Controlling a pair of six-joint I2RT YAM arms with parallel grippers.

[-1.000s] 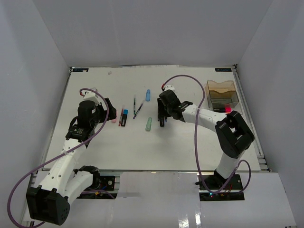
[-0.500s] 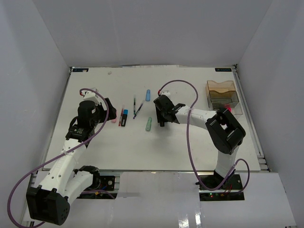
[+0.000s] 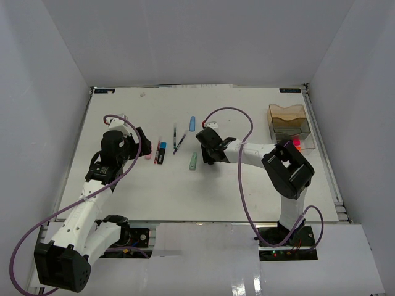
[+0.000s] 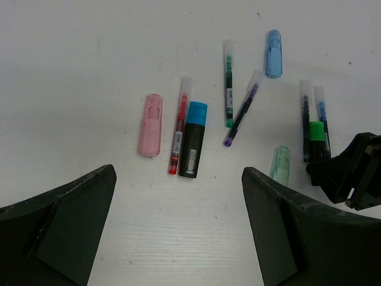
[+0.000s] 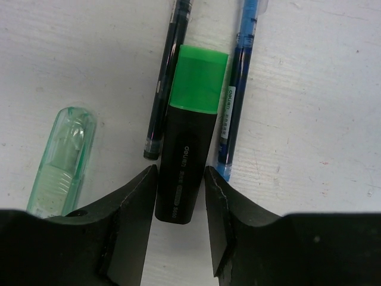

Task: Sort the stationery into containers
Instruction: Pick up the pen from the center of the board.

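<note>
My right gripper (image 5: pixel 181 193) is down on the table with its jaws closing around the black body of a green-capped marker (image 5: pixel 191 131), which lies between a dark pen (image 5: pixel 166 83) and a blue pen (image 5: pixel 238 89). A mint piece (image 5: pixel 62 158) lies just left of it. My left gripper (image 4: pixel 178 179) is open and empty, hovering near a pink piece (image 4: pixel 150 125), a red pen (image 4: pixel 178 134) and a blue-capped marker (image 4: pixel 193 140). The amber tray (image 3: pixel 287 115) and the clear tray (image 3: pixel 295 137) stand at the far right.
A green pen (image 4: pixel 228 83), a purple pen (image 4: pixel 241 113) and a blue piece (image 4: pixel 273 53) lie further back in the middle. Something pink and orange (image 3: pixel 296 143) lies in the clear tray. White walls close in the table on three sides.
My right arm has swung its elbow left, and its gripper has shifted slightly left over the green-capped marker. The left arm has not moved.
</note>
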